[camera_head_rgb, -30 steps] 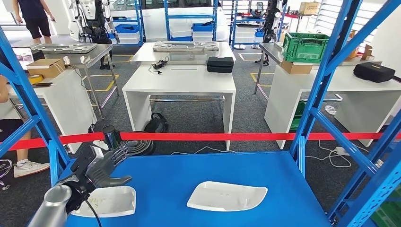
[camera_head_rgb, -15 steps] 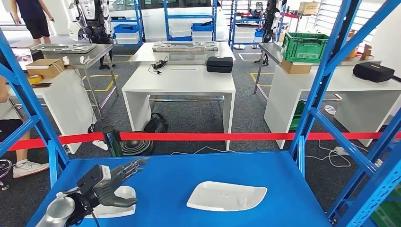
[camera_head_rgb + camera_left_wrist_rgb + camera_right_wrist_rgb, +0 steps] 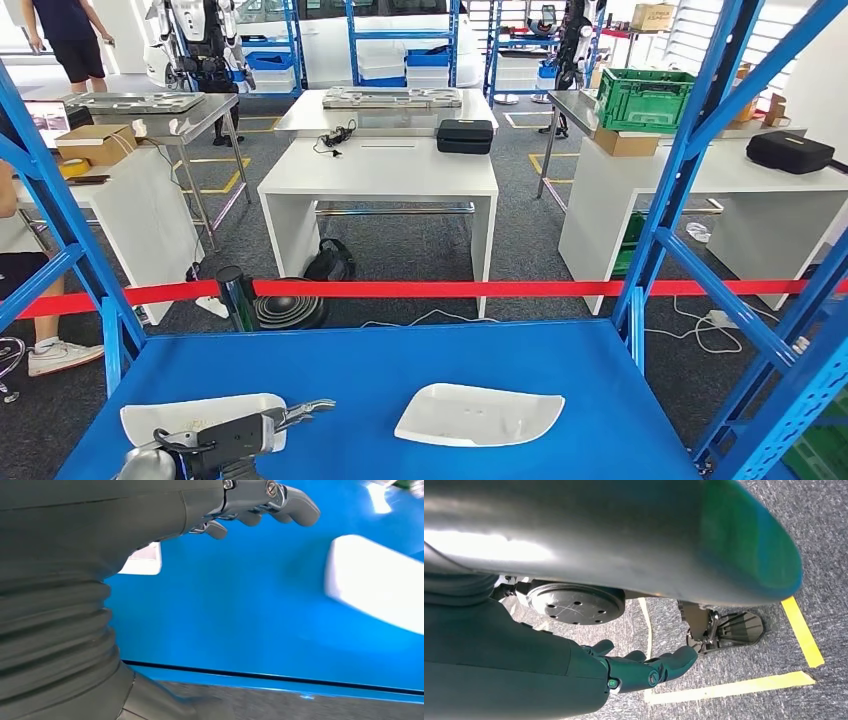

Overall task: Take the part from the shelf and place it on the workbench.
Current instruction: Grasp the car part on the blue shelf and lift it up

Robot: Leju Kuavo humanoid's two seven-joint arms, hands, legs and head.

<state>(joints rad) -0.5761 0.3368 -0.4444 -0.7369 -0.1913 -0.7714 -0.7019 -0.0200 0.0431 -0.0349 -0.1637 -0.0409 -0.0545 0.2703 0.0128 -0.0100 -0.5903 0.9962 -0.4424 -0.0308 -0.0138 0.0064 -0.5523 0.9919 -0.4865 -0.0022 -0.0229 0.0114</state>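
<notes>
Left hand [image 3: 235,432] has dropped a lot over the last second: it was raised above the near-left part [image 3: 165,418], fingers half curled, and now it lies low and flat at that part's near edge, fingers [image 3: 305,408] stretched out past the part's right corner. In the left wrist view the fingers [image 3: 280,500] are straight and apart over bare blue shelf [image 3: 240,605], with nothing between them, so the hand is spread and empty. I can't tell from the head view whether the palm touches the part or just sits over its edge.

Neither tray-like part has shifted on the shelf [image 3: 380,360]. The left part is in the same spot at the near-left corner. The second white part [image 3: 480,414] sits to its right, well apart, untouched.

Right hand [image 3: 644,669] hangs by the robot's side over the carpet, fingers loosely extended, holding nothing.

My read: this is the approach ending, pre-grasp. The hand looks set to slide under or onto the left part's edge. No lift yet, and the carry to the white workbench [image 3: 380,165] beyond the red tape [image 3: 450,288] is still all ahead.

Risk: the part is thin and flat, so a shallow approach may push it instead of catching it.
</notes>
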